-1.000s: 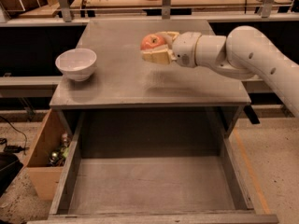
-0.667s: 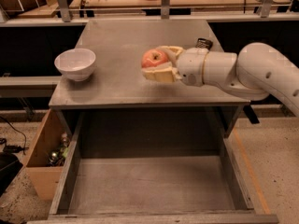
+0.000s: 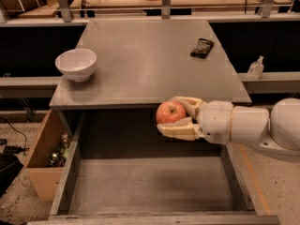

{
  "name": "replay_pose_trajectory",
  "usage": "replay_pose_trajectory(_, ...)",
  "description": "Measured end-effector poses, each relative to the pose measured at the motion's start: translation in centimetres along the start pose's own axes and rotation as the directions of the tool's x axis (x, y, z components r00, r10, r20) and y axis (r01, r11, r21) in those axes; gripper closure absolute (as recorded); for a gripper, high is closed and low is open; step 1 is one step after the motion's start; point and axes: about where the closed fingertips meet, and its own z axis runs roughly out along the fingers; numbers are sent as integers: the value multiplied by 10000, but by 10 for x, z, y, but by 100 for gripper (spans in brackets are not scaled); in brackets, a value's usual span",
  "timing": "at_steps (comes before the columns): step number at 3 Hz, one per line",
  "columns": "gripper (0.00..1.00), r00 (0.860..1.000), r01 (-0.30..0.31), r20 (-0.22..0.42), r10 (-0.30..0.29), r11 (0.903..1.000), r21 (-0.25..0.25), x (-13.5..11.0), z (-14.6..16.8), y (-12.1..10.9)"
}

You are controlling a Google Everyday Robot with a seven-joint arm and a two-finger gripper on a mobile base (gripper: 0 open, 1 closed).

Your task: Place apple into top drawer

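The red-orange apple [image 3: 169, 112] is held between the cream fingers of my gripper [image 3: 176, 117], which reaches in from the right on a white arm. The gripper is shut on the apple and holds it in the air just in front of the cabinet top's front edge, above the back part of the open top drawer [image 3: 150, 184]. The drawer is a wide, shallow grey box pulled out toward the camera, with a bare flat bottom and low side walls.
A white bowl [image 3: 76, 63] stands at the left of the grey cabinet top [image 3: 150, 55]. A small black device [image 3: 202, 47] lies at its right rear. A tan wooden box [image 3: 44, 158] with small items sits on the floor left of the drawer. A clear bottle [image 3: 256, 68] stands on a ledge at right.
My gripper has carried the apple from above the cabinet top toward the camera and downward, past the front edge, to a spot over the open drawer.
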Motion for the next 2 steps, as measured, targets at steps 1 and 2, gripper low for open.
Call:
replay_pose_trajectory(1, 100, 9943, -1034, -302, 1023, 9939, -376, 55, -7, 30)
replay_pose_trajectory(2, 100, 9699, -2110, -1297, 2062, 9772, -243, 128, 20, 22)
